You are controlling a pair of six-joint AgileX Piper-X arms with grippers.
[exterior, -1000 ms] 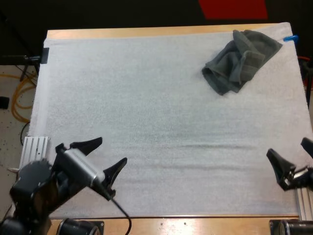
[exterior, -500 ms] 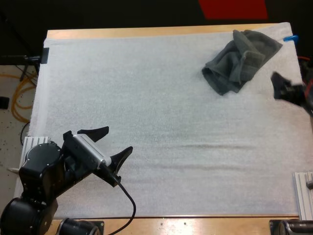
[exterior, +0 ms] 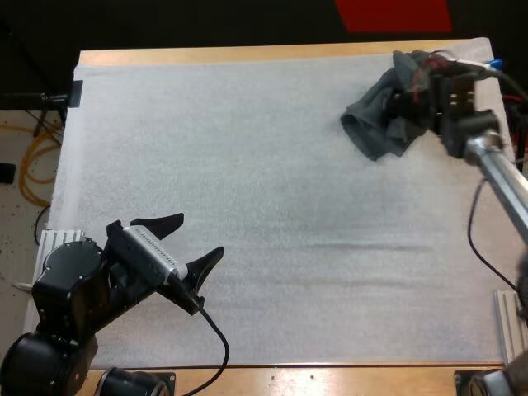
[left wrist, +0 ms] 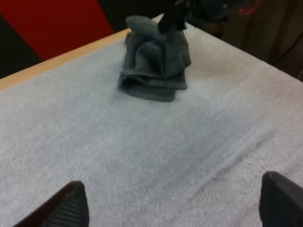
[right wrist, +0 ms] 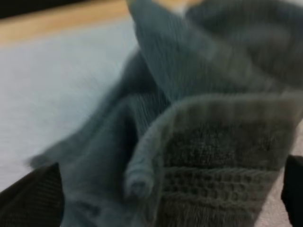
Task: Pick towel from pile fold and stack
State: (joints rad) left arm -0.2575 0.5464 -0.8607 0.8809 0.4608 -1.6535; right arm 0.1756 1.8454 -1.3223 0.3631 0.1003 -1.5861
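And the right arm is making its move! 1 second ago the right gripper [exterior: 408, 99] was idling down at 4 o'clock on the mat [exterior: 247, 165]. 0.5 seconds ago it was sweeping up the right edge near 2 o'clock. Now it is hanging directly over the crumpled towel [exterior: 371, 136].

The towel is lying at about 1 o'clock on the mat, close to the far right corner of the table [exterior: 206, 56]. Its near lobe is sitting exactly where it sat before, so nothing is being lifted yet.

From the right wrist, the 2 black fingers are standing wide apart with the towel's ridged folds bulging up between them. They are straddling the cloth, not squeezing it. Whether the tips are already brushing the cloth, I cannot tell.

The left gripper [exterior: 201, 235] is waiting at 7 o'clock, jaws spread and holding nothing. It has edged slightly inward over the last second and is now holding still. Its own camera is looking across the bare mat at the towel, with the right gripper working at the towel's far top.

My read is that the pick is only beginning. The reach is still under way, while the clamp, the fold and the stack are all still ahead. The right fingers are needing to sink in and pinch an edge or a single fold. Grabbing the whole bundle could make spreading it awkward.
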